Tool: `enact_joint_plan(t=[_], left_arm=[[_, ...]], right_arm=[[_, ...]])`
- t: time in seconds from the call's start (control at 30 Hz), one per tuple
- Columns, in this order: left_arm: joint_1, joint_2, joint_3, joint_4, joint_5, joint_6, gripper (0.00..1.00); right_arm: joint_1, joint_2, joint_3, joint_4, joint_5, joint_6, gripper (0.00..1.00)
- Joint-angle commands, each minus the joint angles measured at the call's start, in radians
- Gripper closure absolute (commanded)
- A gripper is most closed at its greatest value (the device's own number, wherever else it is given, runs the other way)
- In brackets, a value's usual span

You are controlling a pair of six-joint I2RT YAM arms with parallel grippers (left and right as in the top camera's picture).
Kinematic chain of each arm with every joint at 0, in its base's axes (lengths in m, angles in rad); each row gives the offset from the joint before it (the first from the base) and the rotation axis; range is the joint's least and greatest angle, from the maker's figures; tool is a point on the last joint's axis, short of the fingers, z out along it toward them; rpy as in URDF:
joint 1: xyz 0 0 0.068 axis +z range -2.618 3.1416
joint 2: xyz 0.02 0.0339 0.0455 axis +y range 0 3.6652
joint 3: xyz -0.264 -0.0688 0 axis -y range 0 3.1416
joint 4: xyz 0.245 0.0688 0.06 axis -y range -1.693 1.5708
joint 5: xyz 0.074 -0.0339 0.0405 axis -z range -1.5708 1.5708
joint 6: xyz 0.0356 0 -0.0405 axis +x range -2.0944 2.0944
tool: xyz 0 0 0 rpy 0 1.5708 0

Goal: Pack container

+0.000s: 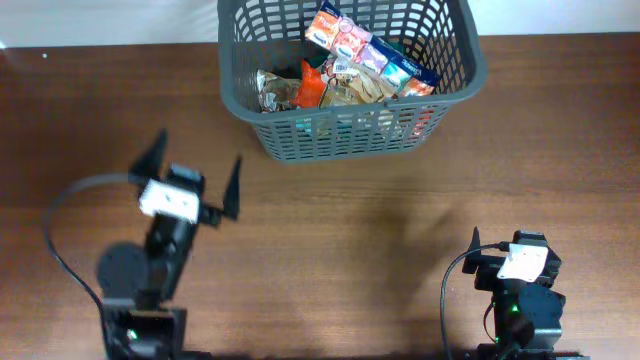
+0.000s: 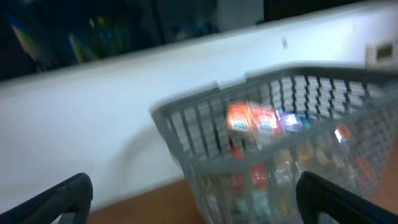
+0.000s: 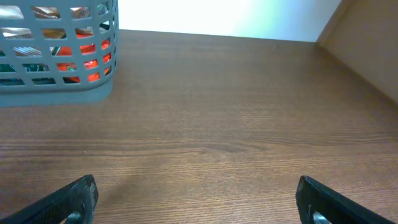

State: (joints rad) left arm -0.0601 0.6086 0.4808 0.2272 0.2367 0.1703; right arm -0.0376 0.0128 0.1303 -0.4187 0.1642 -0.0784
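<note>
Overhead view: snack packets (image 1: 370,52) inside the container (image 1: 340,136), left pincer (image 1: 198,152) and right pincer (image 3: 199,205) both wide open, empty.

Readable text: none in any view.
Snack packets (image 1: 372,52) in the basket (image 1: 340,140): printed fronts, lettering too small from overhead and blurred in the left wrist view.
White tags on the arms (image 1: 168,199): too small to read.

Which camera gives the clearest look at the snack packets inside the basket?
The overhead view: it looks straight down into the container at the snack packets. The left wrist view shows them blurred through the lattice; the right wrist view shows only glimpses through one corner's slots.
</note>
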Motion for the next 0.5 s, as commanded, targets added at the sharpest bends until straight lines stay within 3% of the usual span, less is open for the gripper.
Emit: enact_joint_plan(t=[0.0,0.23,0.47], left_arm=[[-0.005,-0.148,-0.140,0.008,0.011,-0.005,0.01],[-0.005,-0.415,-0.352,0.007,0.010,-0.004,0.01],[-0.005,-0.533,-0.470,-0.004,0.000,0.003,0.01]], right_arm=[[-0.003,-0.009,-0.008,0.000,0.002,0.009,0.01],[-0.003,-0.009,-0.008,0.000,0.002,0.009,0.01],[-0.003,-0.009,-0.008,0.000,0.002,0.009,0.01]])
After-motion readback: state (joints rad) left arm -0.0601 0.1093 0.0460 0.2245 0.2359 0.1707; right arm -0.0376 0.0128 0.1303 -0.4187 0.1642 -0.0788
